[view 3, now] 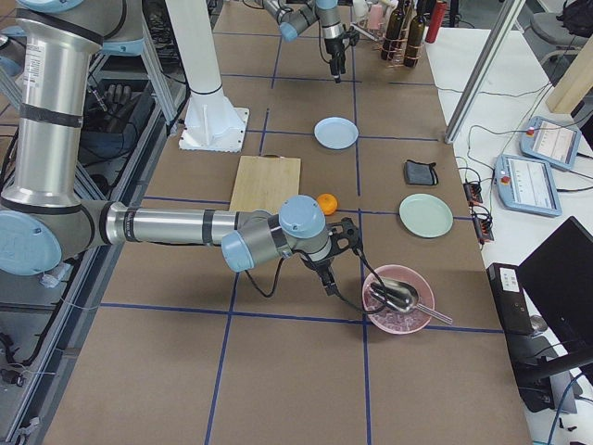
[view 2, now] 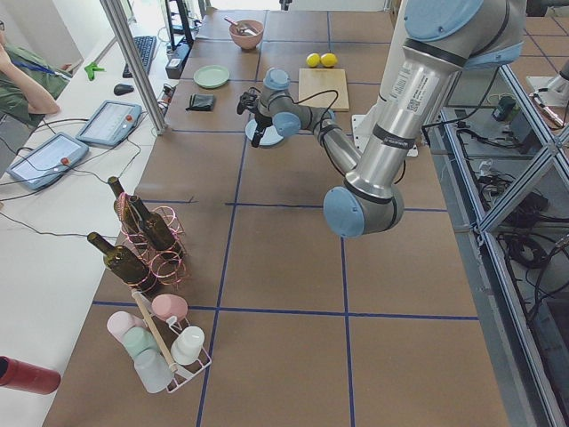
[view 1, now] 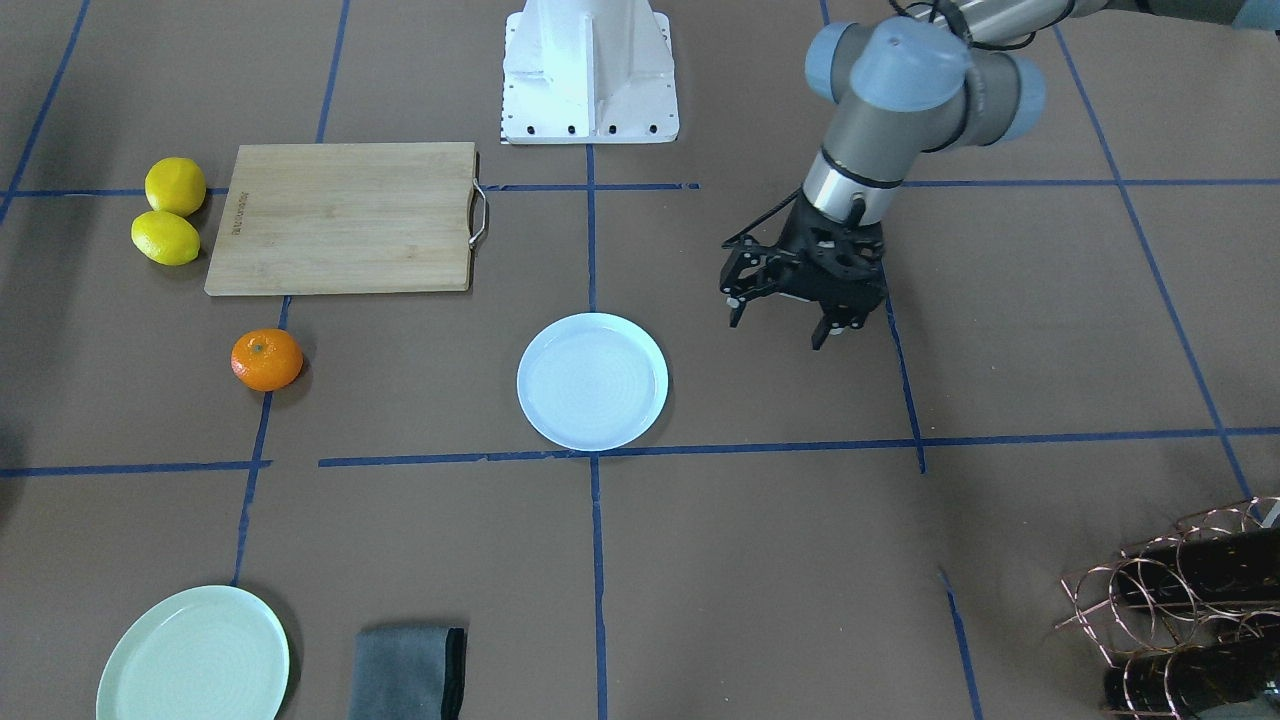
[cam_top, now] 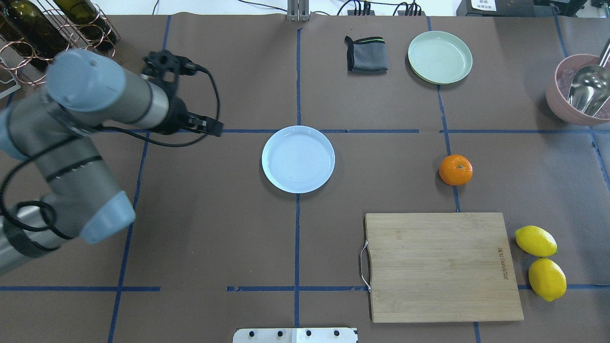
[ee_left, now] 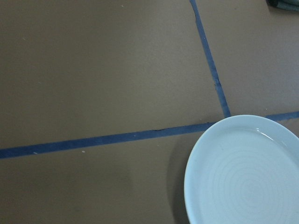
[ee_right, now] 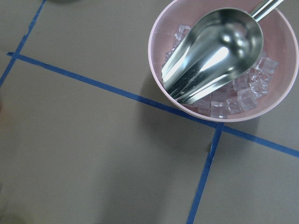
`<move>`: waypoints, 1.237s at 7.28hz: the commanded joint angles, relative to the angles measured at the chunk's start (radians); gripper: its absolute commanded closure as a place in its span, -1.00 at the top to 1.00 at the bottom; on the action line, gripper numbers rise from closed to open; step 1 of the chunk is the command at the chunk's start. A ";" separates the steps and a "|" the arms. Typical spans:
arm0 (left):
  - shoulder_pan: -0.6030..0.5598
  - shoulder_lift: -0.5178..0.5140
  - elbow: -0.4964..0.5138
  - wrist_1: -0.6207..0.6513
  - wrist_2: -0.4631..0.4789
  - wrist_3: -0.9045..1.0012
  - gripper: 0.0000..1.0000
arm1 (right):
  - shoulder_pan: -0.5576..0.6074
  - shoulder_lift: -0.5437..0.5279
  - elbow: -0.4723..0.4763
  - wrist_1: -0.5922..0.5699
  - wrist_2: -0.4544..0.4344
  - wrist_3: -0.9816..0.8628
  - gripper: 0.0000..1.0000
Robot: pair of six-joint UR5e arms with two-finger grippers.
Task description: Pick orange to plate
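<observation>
The orange (view 1: pixel 266 359) (cam_top: pixel 455 169) rests on the brown table just beyond the wooden board, with nothing touching it. The white plate (view 1: pixel 592 381) (cam_top: pixel 298 159) lies empty at the table's middle, and its rim (ee_left: pixel 196 158) fills the lower right of the left wrist view. My left gripper (view 1: pixel 780 325) hangs open above the table a little to the plate's side, with nothing between its fingers. My right gripper (view 3: pixel 345 269) shows only in the exterior right view, low between the orange (view 3: pixel 326 204) and the pink bowl; it is open.
A wooden cutting board (cam_top: pixel 441 267) lies near the robot, with two lemons (cam_top: pixel 535 240) beside it. A mint-green plate (cam_top: pixel 439 57) and a grey cloth (cam_top: pixel 366 54) sit at the far side. A pink bowl (ee_right: pixel 159 65) holds ice and a metal scoop. A wire bottle rack (cam_top: pixel 28 33) stands far left.
</observation>
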 commanded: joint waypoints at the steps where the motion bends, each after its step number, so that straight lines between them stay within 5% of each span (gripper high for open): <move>1: -0.283 0.160 -0.072 0.074 -0.191 0.406 1.00 | -0.016 -0.006 -0.001 0.054 -0.004 0.038 1.00; 3: -0.545 0.304 -0.023 0.132 -0.362 0.780 1.00 | -0.045 0.007 0.005 0.054 -0.007 0.063 1.00; 5: -0.704 0.305 0.054 0.438 -0.360 1.068 1.00 | -0.091 0.087 0.008 0.048 -0.014 0.174 1.00; 7: -0.842 0.349 0.182 0.470 -0.369 1.268 1.00 | -0.158 0.170 0.007 0.025 -0.013 0.265 1.00; 9: -0.897 0.432 0.197 0.427 -0.375 1.337 1.00 | -0.214 0.240 0.019 -0.080 -0.074 0.290 1.00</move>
